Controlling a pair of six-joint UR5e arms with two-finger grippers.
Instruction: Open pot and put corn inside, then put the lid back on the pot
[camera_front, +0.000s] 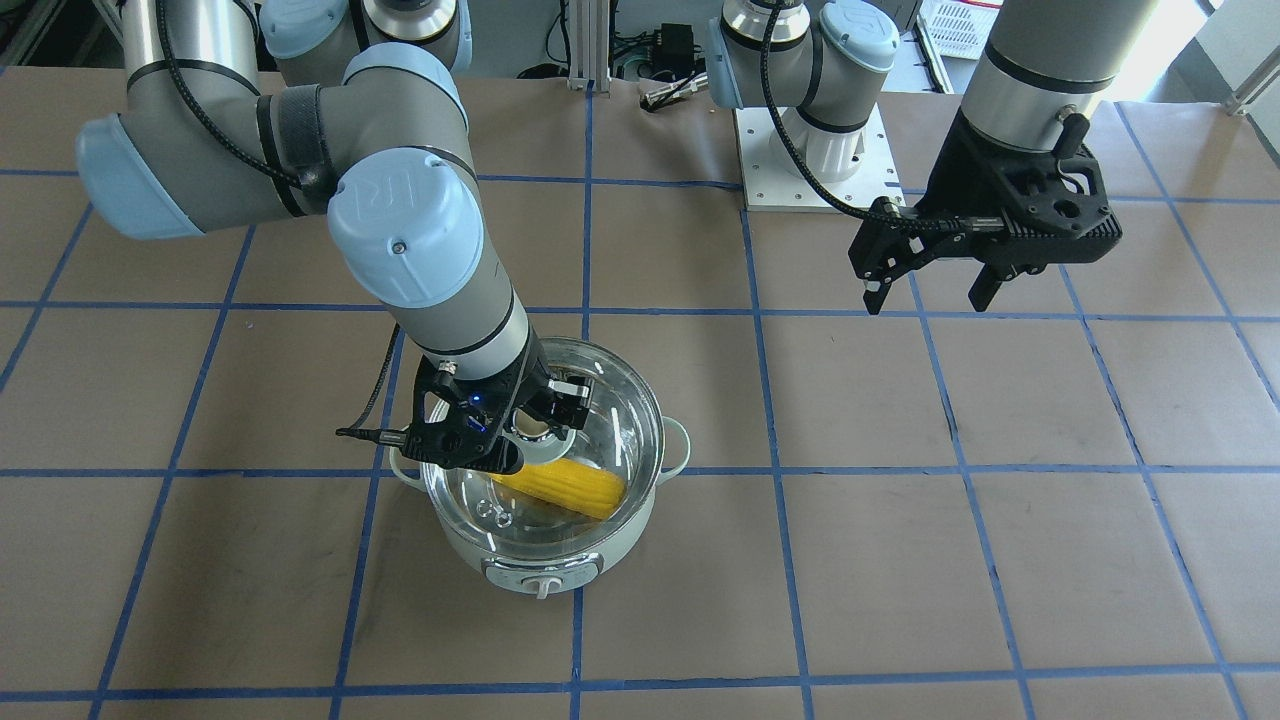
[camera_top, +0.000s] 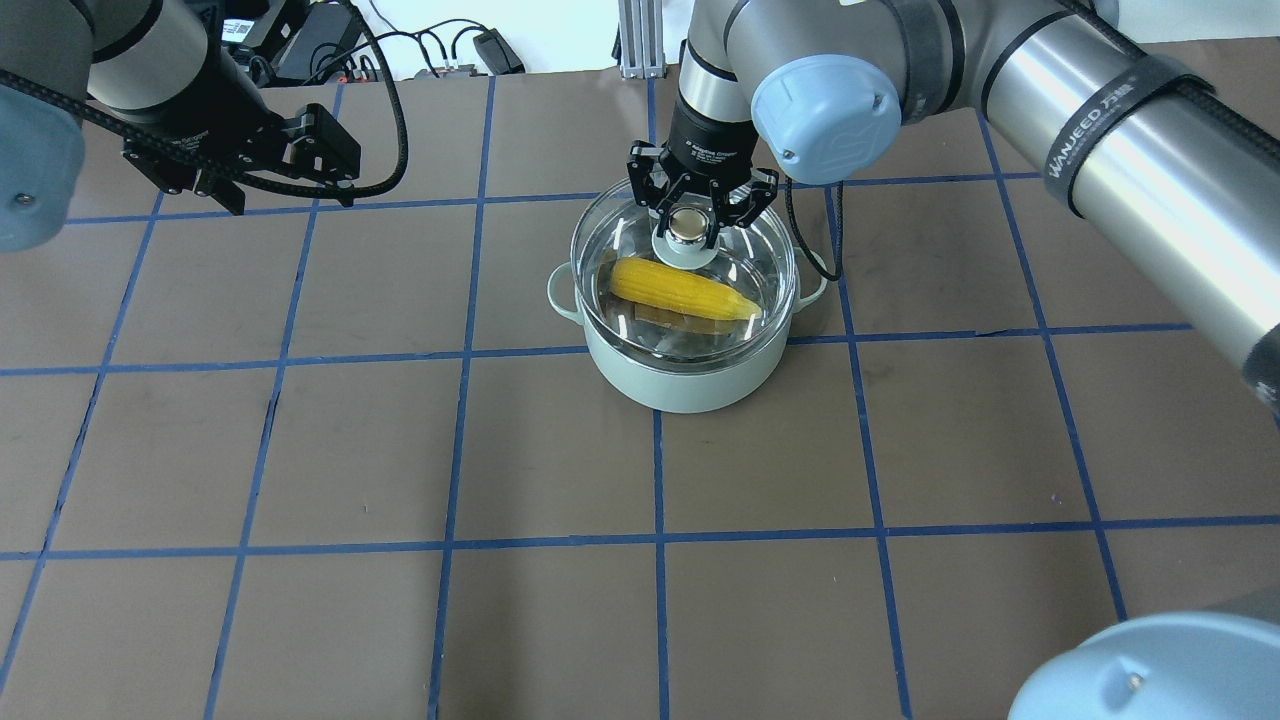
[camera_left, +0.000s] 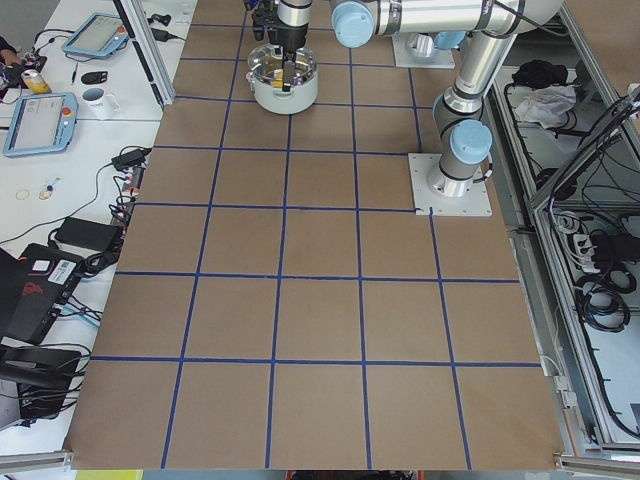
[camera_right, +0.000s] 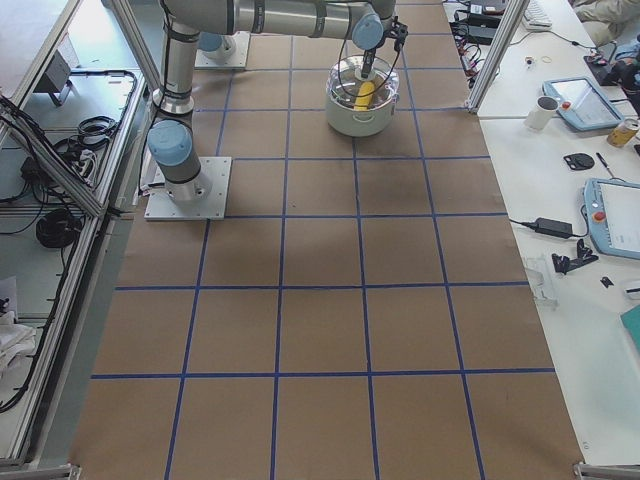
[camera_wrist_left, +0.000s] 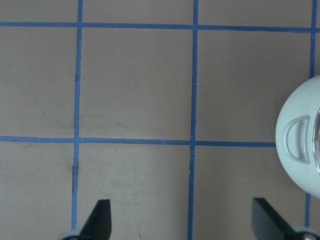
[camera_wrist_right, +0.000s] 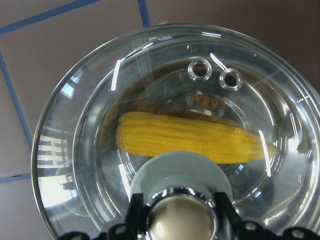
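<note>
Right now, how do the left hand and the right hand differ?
The right hand is shut on the knob of the lid; the left hand is open and holds nothing. The right hand sits directly over the pot, which has the corn inside; the left hand hangs off to the side above the bare table. Both point downward.

Two silver-grey arms, right arm (camera_front: 440, 290) and left arm (camera_front: 1040, 70), wear pale blue joint caps (camera_front: 405, 225), each with a central screw. Black braided cables (camera_top: 401, 120) run to the black right end effector (camera_top: 687, 222), which shows a small blue light, and the left end effector (camera_front: 926, 302). A black strap (camera_top: 1100, 110) reads WANJEED.
</note>
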